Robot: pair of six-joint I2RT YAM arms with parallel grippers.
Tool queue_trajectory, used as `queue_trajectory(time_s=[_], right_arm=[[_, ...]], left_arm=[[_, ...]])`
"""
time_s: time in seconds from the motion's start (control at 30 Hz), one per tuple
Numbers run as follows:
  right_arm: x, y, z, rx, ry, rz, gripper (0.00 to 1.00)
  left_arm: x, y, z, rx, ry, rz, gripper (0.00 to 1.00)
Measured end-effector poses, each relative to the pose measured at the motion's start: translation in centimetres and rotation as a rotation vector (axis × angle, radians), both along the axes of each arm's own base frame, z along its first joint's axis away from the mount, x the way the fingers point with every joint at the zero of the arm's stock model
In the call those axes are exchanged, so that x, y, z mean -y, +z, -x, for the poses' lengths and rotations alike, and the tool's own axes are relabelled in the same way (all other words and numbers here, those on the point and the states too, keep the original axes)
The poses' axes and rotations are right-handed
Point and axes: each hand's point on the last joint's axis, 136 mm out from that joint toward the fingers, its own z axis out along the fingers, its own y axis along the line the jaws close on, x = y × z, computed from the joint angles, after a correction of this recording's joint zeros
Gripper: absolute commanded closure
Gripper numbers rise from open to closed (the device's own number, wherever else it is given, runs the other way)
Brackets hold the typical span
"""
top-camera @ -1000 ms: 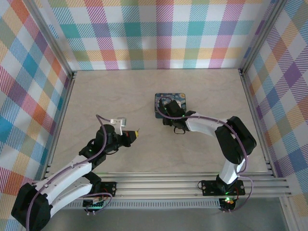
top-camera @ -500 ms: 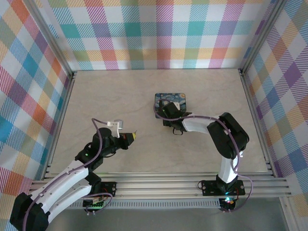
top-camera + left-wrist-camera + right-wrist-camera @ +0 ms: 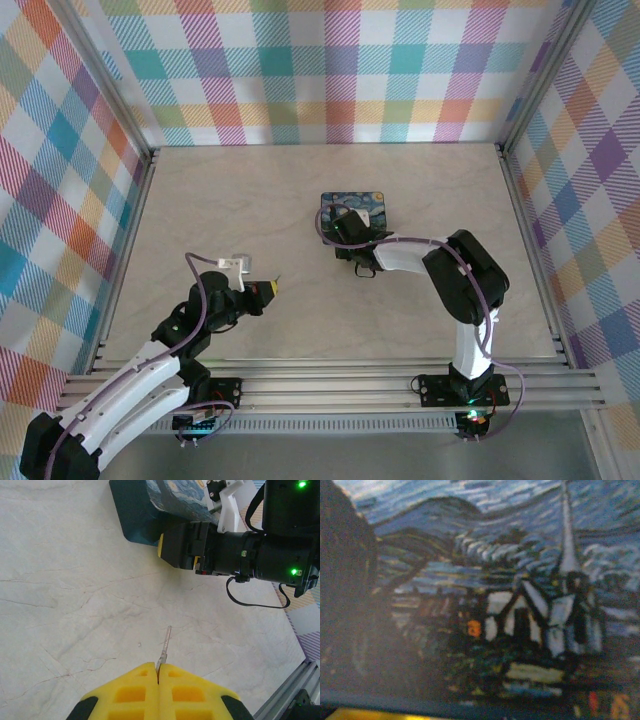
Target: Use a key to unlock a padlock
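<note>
The left claw [image 3: 268, 289] is closed on the key [image 3: 277, 284] and hangs over the near-left part of the table [image 3: 220, 200], well apart from the box [image 3: 358, 208]. In the left wrist view its yellow fingers [image 3: 130, 695] press flat against each other. The key's thin blade [image 3: 164, 645] sticks out of the seam between them, pointing toward the far right over bare tabletop.

The box lies flat a little right of the table's middle, its top printed with a swirling night sky (village and steeple at the bottom of the picture). The right arm bends from its base at the near right and reaches left, so that the right claw [image 3: 352, 243] sits at the box's near edge.

From the left wrist camera, the right claw [image 3: 172, 545] is a black block with one yellow pad. It touches or sits just beside the box's dark side wall [image 3: 135, 520]; I cannot tell which. Its jaws stand part open. The right wrist camera looks closely and blurrily onto the printed top [image 3: 520, 580], with a sliver of yellow along the bottom-left edge.
</note>
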Motion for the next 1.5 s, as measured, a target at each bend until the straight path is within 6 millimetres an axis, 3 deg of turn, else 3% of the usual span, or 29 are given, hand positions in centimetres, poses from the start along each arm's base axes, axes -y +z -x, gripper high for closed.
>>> queue_trajectory(time_s=[0.2, 0.73, 1.03, 1.3, 1.5], right_arm=[[0.0, 0.2, -0.4, 0.014, -0.005, -0.011, 0.55], [0.0, -0.5, -1.0, 0.021, -0.001, -0.006, 0.54], [0.4, -0.4, -1.5, 0.023, 0.020, 0.002, 0.87], [0.2, -0.2, -1.0, -0.032, 0.091, -0.015, 0.99], [0.5, 0.9, 0.8, -0.115, 0.143, -0.045, 1.00]], left_arm=[[-0.2, 0.0, 0.0, 0.006, 0.008, 0.004, 1.00], [-0.8, -0.6, 0.6, 0.001, 0.027, 0.014, 1.00], [-1.2, -0.3, 0.9, 0.016, 0.041, 0.020, 1.00], [-1.5, -0.5, 1.0, 0.009, 0.051, 0.010, 1.00], [-1.5, -1.1, 0.9, -0.009, 0.050, -0.003, 1.00]])
